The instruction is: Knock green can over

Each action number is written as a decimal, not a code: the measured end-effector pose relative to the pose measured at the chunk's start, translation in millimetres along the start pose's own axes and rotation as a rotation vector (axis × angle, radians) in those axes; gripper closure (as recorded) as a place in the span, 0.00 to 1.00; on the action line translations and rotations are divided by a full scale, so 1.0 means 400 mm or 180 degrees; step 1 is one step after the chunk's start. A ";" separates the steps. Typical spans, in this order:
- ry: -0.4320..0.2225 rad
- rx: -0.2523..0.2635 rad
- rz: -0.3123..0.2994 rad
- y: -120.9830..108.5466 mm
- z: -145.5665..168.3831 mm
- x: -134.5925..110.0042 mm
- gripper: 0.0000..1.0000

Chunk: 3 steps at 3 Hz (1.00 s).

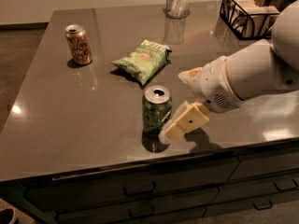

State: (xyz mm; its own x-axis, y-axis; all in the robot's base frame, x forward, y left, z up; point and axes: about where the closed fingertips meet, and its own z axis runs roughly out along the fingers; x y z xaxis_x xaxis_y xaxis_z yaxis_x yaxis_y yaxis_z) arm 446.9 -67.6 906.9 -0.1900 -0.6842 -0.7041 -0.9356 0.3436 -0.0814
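The green can [156, 111] stands upright near the front edge of the dark table [84, 120]; it has a dark green patterned body and a silver top. My gripper [174, 104] comes in from the right on a white arm [252, 76] and is open. Its lower tan finger [186, 122] sits in front of the can's lower right side. The upper finger [189, 73] is behind and to the right of the can, apart from it.
A light green chip bag [142, 59] lies just behind the can. An orange-gold can [78, 44] stands at the back left. A metal cup [177, 1] and a black wire basket [247, 13] stand at the back right. Drawers run below the front edge.
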 end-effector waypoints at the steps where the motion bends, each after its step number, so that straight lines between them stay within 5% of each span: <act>1: -0.0102 0.0042 0.0014 0.008 0.026 -0.031 0.00; 3: -0.0206 0.0038 0.0058 0.016 0.063 -0.071 0.41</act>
State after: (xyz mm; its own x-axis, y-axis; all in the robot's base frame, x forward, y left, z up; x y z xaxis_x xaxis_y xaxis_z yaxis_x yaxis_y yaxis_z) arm 453.6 -29.7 908.8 -0.1870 -0.6348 -0.7497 -0.9285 0.3635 -0.0762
